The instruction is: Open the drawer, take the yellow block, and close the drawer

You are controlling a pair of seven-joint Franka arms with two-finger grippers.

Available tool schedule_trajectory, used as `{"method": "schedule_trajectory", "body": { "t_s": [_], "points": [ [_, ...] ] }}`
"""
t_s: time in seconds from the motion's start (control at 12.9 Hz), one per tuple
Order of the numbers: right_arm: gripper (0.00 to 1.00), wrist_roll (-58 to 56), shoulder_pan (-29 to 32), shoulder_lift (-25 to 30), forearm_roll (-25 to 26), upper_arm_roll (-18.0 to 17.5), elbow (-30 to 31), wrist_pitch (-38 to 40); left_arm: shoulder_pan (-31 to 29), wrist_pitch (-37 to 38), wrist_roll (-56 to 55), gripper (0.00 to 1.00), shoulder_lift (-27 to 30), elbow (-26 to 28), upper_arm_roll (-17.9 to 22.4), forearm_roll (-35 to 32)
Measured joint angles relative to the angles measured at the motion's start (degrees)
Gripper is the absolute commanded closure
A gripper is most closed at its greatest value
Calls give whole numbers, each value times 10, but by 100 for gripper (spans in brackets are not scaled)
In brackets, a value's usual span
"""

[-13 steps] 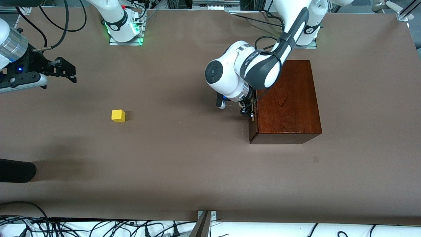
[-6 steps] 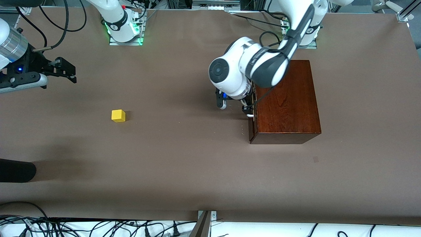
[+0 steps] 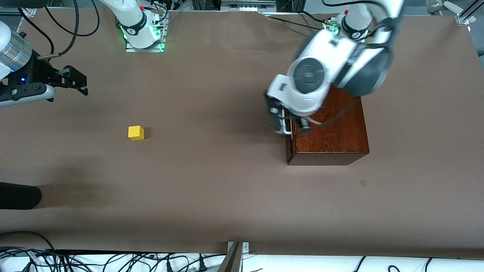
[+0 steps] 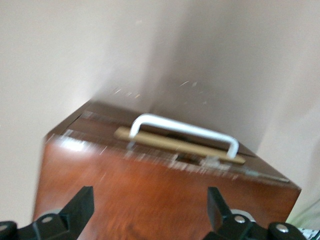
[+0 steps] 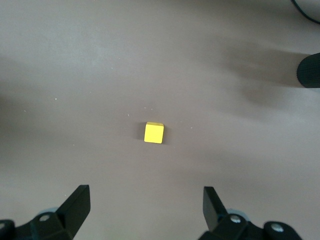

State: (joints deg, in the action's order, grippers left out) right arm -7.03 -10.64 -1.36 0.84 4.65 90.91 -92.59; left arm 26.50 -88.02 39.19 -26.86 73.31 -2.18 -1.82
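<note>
The dark reddish-brown wooden box (image 3: 332,128) stands toward the left arm's end of the table. Its drawer front sits flush with the box, and the white bar handle (image 3: 286,124) faces the right arm's end. In the left wrist view the handle (image 4: 182,131) lies past the box top (image 4: 160,175). My left gripper (image 3: 291,126) is open and empty, up in the air over the box's handle edge; it also shows in the left wrist view (image 4: 149,200). The yellow block (image 3: 136,133) lies on the bare table. My right gripper (image 3: 75,81) waits open, with the block (image 5: 154,132) in view ahead of its fingertips (image 5: 145,197).
A black rounded object (image 3: 19,195) juts in at the right arm's end, nearer to the front camera than the block; it also shows in the right wrist view (image 5: 310,70). Cables (image 3: 113,260) run along the table edge nearest the front camera.
My left arm has risen and swung from in front of the drawer to over the box's handle edge. The drawer front stays flush. The right arm and the block have not moved.
</note>
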Motion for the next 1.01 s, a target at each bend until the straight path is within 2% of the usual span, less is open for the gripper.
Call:
{"method": "schedule_trajectory", "body": {
  "t_s": [0.15,0.31,0.46,0.62,1.01],
  "points": [
    [0,0,0,0,0,0,0,0,-48,9,-22,0,30,-1,10,0],
    [0,0,0,0,0,0,0,0,-63,15,-60,0,56,-1,45,1],
    [0,0,0,0,0,0,0,0,-74,17,-140,0,79,6,61,1],
    [0,0,0,0,0,0,0,0,-104,17,-219,0,107,24,62,2],
    [0,0,0,0,0,0,0,0,-205,13,-326,0,171,73,47,2]
  ]
}}
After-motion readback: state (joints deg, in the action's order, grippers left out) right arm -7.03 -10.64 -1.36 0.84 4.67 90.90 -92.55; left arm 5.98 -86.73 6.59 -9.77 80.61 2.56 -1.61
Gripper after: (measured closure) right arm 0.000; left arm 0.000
